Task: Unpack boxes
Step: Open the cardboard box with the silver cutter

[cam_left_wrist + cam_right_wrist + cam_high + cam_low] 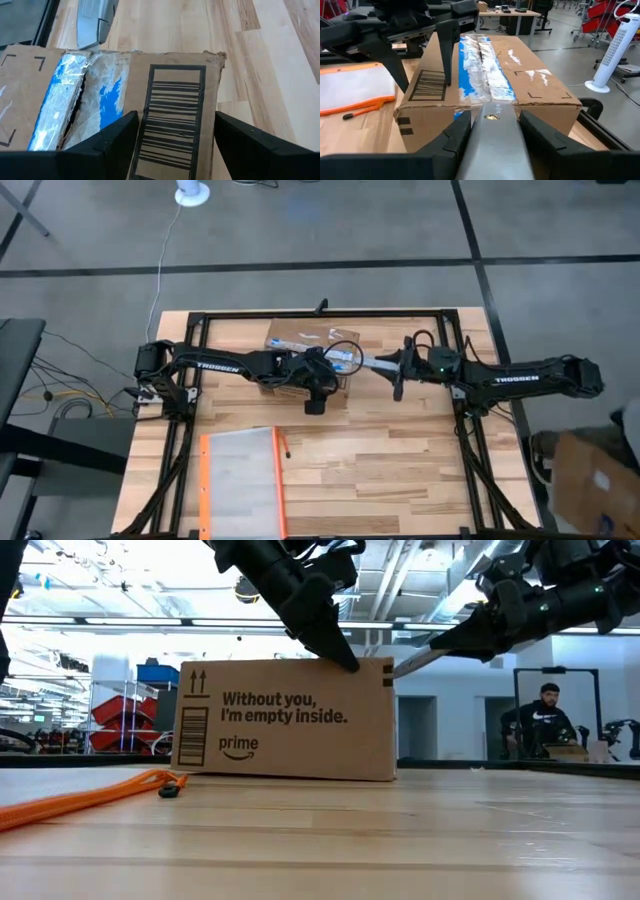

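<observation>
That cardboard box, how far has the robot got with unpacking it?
Early on. The cardboard box is still closed, its blue tape wrinkled and already slit along much of the seam. The left hand, open, steadies the top; the right hand brings a grey blade-like tool to the tape seam. Finishing the cut, opening and emptying remain.

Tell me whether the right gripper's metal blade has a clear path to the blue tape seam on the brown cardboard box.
Probably yes. The right gripper holds the grey metal blade at the brown cardboard box's edge, in line with the blue tape seam. The left gripper sits beside the seam.
</observation>
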